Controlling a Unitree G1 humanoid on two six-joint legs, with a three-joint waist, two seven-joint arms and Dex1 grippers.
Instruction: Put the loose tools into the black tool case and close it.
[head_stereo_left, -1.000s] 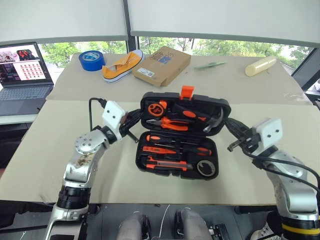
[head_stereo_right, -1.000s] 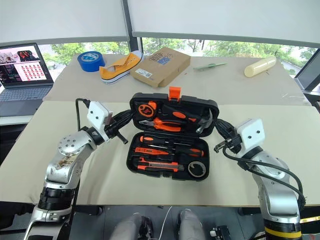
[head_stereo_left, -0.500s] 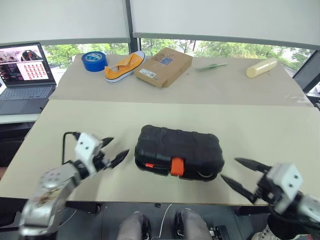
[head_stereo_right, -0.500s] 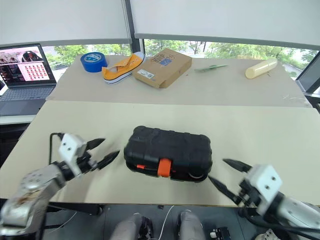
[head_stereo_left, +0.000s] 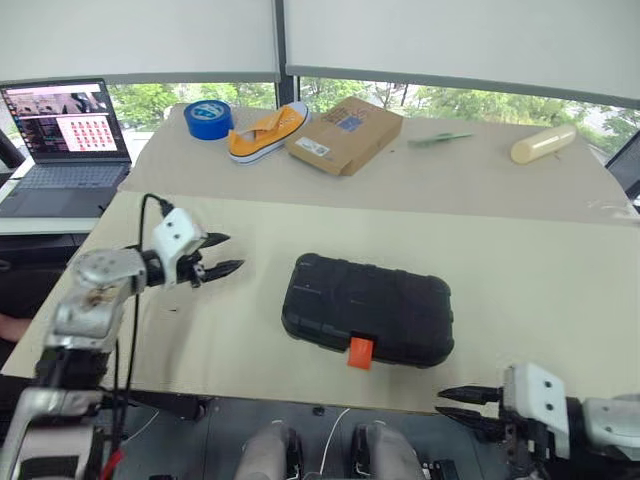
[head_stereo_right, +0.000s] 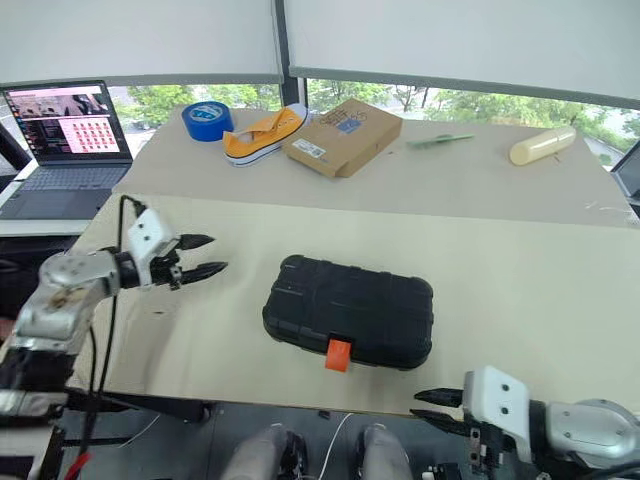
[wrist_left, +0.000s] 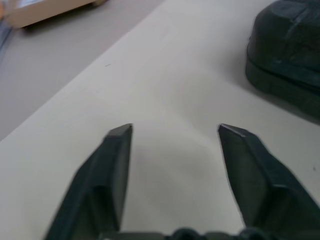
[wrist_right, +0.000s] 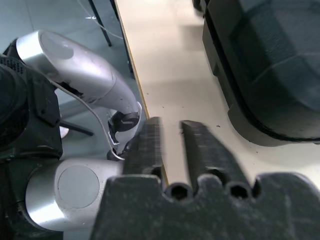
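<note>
Black tool case (head_stereo_left: 368, 311) lying shut mid-table (head_stereo_left: 540, 270), orange latch (head_stereo_left: 360, 351) at the near edge; contents hidden under the lid. Left gripper (head_stereo_left: 222, 254) hovering off to the case's left, fingers parted, nothing between them. Right gripper (head_stereo_left: 458, 408) low by the near table edge, fingers nearly together, empty, arm partly cut off.

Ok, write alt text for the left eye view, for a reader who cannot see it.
A closed black tool case with an orange latch lies on a beige table. The left gripper hovers open beside it; the right gripper sits past the near table edge, holding nothing.
</note>
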